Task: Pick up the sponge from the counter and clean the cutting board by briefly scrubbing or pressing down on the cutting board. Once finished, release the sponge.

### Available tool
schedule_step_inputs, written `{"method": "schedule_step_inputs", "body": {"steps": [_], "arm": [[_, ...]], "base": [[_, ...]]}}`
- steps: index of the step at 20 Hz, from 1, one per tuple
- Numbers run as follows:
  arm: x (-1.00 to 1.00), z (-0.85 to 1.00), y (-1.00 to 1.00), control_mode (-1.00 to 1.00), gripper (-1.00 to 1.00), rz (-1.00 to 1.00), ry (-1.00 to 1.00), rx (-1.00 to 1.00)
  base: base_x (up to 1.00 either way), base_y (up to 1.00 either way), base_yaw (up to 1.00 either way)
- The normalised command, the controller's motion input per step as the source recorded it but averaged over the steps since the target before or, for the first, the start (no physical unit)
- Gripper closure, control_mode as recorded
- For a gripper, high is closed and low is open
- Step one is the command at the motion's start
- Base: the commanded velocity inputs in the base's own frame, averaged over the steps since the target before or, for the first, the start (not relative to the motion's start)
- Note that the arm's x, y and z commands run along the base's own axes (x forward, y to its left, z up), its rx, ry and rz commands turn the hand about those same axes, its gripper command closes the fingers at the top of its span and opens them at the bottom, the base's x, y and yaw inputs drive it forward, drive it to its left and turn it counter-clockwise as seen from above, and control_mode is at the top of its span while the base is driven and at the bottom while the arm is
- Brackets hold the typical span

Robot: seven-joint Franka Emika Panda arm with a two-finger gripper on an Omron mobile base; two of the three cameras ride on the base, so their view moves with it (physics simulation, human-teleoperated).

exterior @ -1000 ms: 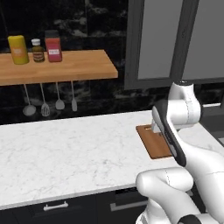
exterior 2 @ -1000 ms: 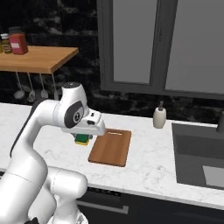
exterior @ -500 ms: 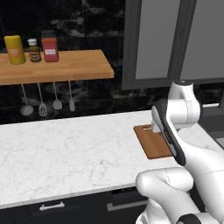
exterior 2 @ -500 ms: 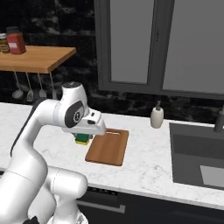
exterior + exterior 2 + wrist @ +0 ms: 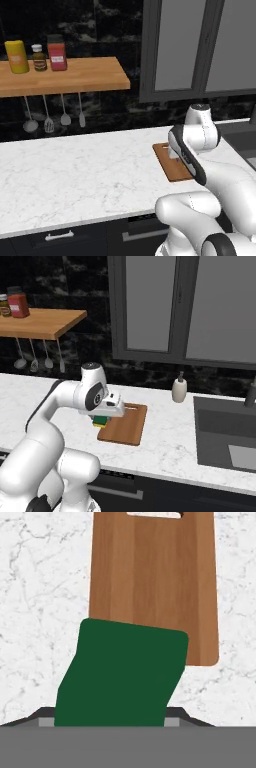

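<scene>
The sponge, dark green over yellow, hangs in my gripper, which is shut on it. It sits just above the left edge of the reddish-brown cutting board, partly over the white marble counter. In the hand view the sponge's green top covers the lower middle and my fingertips show on either side of it. The cutting board stretches away beyond it, its slot at the far end. In the left base view my arm hides most of the cutting board.
A soap dispenser stands behind the board to the right. A dark sink is set into the counter at the far right. A wooden wall shelf with jars and hanging utensils lies to the left.
The whole picture has shifted slightly, so the camera has moved. My gripper keeps its hold on the sponge and has edged a little closer to the board.
</scene>
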Motion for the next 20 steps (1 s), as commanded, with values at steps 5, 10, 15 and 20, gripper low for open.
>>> {"method": "schedule_step_inputs", "body": {"steps": [5,10,15,20], "arm": [[0.13,-0.35,0.21,-1.0,1.0,0.0,-0.01,0.0],[0.04,-0.28,0.09,-1.0,1.0,0.0,0.0,0.0],[0.1,-0.38,0.0,-1.0,1.0,0.0,0.0,0.0],[0.21,-0.47,0.0,-1.0,1.0,0.0,0.01,0.0]], "base": [[0.0,0.0,0.0],[0.0,0.0,0.0],[0.0,0.0,0.0],[0.0,0.0,0.0]]}}
